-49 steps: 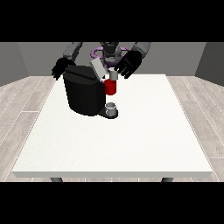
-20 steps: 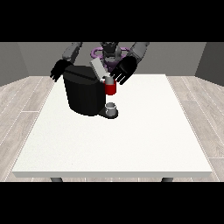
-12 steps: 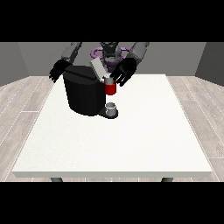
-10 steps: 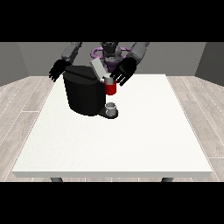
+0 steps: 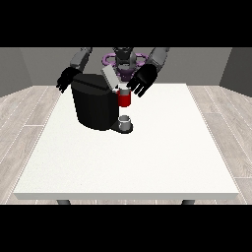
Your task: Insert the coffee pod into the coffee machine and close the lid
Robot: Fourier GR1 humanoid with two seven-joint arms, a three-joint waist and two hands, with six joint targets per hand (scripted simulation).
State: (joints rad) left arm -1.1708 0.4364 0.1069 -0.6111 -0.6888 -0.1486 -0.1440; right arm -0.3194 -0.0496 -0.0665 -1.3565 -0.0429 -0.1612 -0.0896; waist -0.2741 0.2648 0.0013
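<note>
A black coffee machine (image 5: pixel 94 106) stands on the white table (image 5: pixel 147 157) at the back left. Its grey lid (image 5: pixel 109 77) is tilted up at the top right. A red brew head (image 5: pixel 125 99) sticks out of its front, above a small grey cup (image 5: pixel 125 121) on the base. The hand at the view's right (image 5: pixel 141 81) hovers just right of the lid and above the red part, fingers spread. The hand at the view's left (image 5: pixel 65 78) hangs behind the machine's left edge, fingers relaxed. I see a small grey coffee pod at the top of the red part.
The robot's torso (image 5: pixel 123 61) is behind the machine at the table's far edge. The table's white surface stretches to the front and right of the machine, and grey plank floor (image 5: pixel 24 108) surrounds it.
The hand at the view's right has crept slightly up and away from the lid. The machine, the lid and the other hand look unchanged.
</note>
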